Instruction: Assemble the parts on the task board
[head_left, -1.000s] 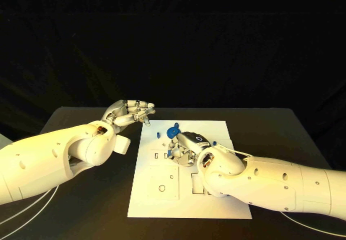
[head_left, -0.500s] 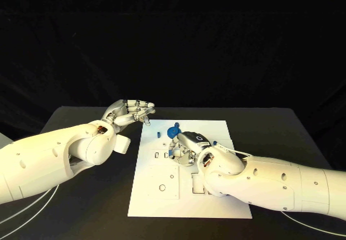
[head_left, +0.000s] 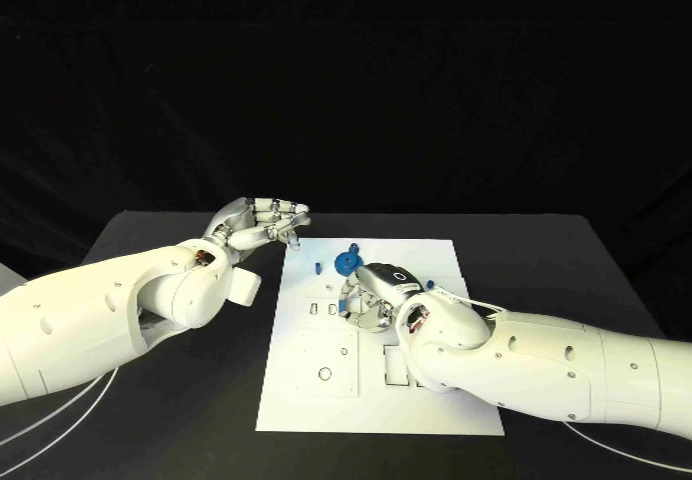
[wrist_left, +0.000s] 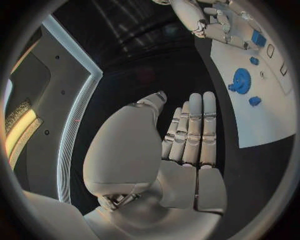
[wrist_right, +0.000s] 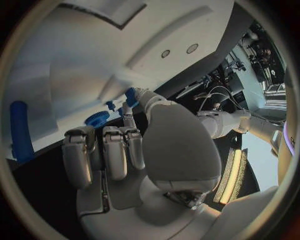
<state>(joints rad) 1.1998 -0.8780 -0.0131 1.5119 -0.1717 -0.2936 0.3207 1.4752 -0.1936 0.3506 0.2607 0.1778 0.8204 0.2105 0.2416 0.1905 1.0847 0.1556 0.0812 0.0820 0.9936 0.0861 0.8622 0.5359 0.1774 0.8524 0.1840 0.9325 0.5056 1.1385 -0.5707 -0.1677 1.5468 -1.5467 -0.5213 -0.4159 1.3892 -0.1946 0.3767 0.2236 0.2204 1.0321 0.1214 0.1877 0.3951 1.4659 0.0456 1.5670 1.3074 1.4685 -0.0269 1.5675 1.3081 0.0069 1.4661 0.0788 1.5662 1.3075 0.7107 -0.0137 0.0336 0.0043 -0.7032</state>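
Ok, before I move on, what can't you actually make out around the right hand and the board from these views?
- Head view: the right hand covers the task board beneath it; whether its fingers hold the small blue part cannot be told.
- Head view: the right forearm hides the board's near right cutouts.
- Right wrist view: the blue cylinder is cut off by the circle's rim.
- Left wrist view: the blue gear is too small for detail.

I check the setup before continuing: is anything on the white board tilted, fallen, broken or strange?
Nothing stands out. The task board lies flat on the table, the blue gear and the small blue parts sit on it, and the right robot hand is over its middle. The left robot hand holds nothing.
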